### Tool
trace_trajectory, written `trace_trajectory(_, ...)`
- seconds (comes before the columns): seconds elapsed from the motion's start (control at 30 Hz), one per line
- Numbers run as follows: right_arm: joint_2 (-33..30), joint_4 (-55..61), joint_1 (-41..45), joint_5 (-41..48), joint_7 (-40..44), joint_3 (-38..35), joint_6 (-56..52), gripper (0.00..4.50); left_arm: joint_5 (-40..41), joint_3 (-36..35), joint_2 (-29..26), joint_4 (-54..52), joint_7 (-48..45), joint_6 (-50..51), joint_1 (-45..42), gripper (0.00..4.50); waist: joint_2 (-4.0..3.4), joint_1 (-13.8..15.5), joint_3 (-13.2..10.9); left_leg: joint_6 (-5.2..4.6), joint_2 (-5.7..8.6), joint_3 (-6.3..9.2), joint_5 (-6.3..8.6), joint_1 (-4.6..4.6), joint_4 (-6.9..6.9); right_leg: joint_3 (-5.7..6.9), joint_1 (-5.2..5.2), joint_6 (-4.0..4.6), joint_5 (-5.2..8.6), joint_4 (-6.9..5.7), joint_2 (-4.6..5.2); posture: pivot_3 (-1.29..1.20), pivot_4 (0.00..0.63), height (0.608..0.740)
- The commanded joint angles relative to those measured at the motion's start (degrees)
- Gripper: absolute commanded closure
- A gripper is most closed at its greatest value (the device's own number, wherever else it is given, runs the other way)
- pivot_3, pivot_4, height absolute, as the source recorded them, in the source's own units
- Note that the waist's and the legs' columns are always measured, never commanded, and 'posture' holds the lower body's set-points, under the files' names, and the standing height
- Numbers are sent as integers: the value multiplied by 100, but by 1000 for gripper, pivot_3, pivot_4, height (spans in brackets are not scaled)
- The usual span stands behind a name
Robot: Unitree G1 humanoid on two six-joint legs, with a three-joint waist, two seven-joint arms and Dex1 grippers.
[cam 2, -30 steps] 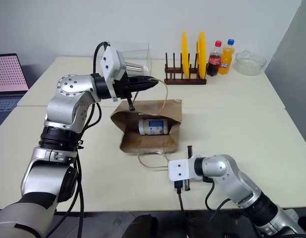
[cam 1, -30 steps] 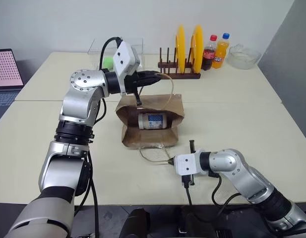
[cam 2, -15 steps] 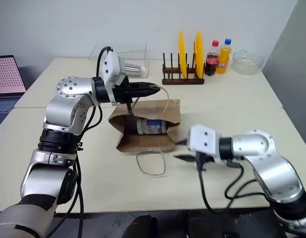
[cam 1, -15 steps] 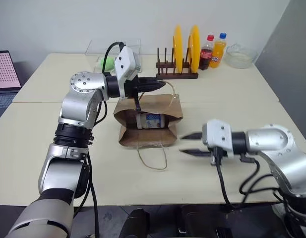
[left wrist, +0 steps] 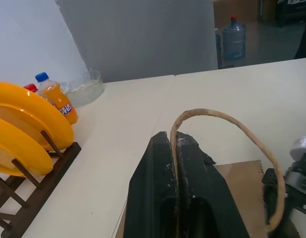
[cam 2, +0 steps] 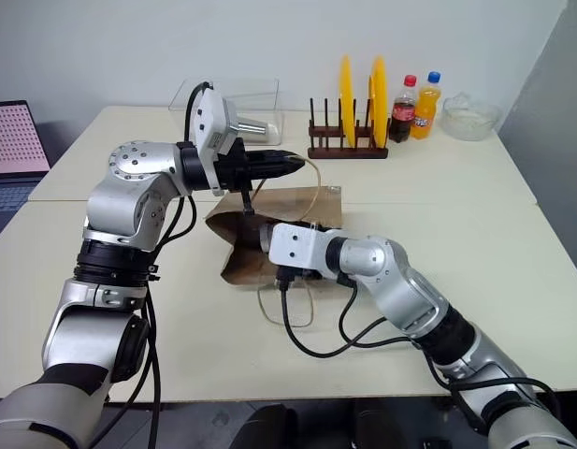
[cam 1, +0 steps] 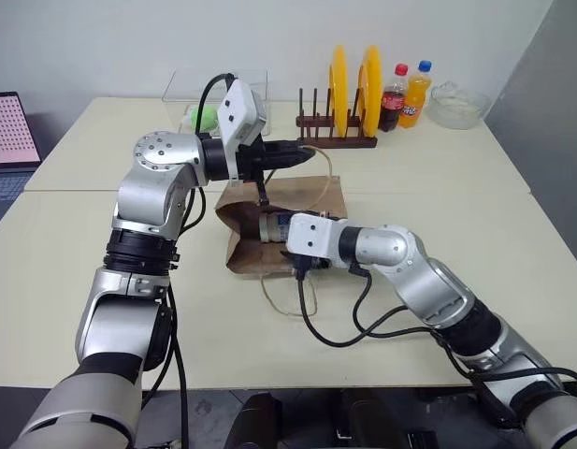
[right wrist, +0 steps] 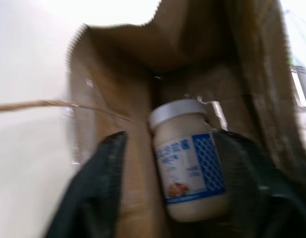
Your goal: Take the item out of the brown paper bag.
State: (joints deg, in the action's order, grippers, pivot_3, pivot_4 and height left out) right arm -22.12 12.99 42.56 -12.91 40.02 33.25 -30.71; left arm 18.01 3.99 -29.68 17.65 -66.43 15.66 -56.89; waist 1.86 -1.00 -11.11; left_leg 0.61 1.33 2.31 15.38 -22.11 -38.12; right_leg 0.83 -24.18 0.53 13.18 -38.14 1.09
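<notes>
We hold the brown paper bag [cam 1: 297, 201] up by its handle [left wrist: 227, 144] with our left gripper [cam 1: 302, 152]. Our right gripper [right wrist: 167, 198] is spread around the jar [right wrist: 187, 161]; next we squeeze and pull toward six o'clock.

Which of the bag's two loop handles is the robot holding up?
The upper handle, pinched in the left gripper with jaws shut, arching above the brown paper bag. The other handle lies slack on the table in front of the bag's mouth.

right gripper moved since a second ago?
Yes. The right gripper has swung from the table's near edge up to the mouth of the brown paper bag, fingers now open either side of the jar inside.
</notes>
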Motion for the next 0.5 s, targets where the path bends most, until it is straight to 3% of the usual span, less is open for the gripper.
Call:
trace_trajectory(0.03,96,-4,279,-540,-160,187,56,193,119,-181,20,-152,38,-47,-116,4500,0,-4,0,-1,0,0,0,0,0,0,-1,0,0,-1,0,0,150,740)
trace_trajectory(0.07,107,-94,298,-679,-169,281,95,14,116,-175,30,-140,39,-56,-119,4500,0,-7,0,-2,0,1,1,1,0,0,-1,0,0,-2,-1,0,150,740)
trace_trajectory(0.5,652,-1960,774,-1946,-551,853,889,14,110,-164,148,-50,18,-103,-164,4500,0,-58,0,-2,0,0,1,3,1,0,-1,0,0,-6,-2,0,150,740)
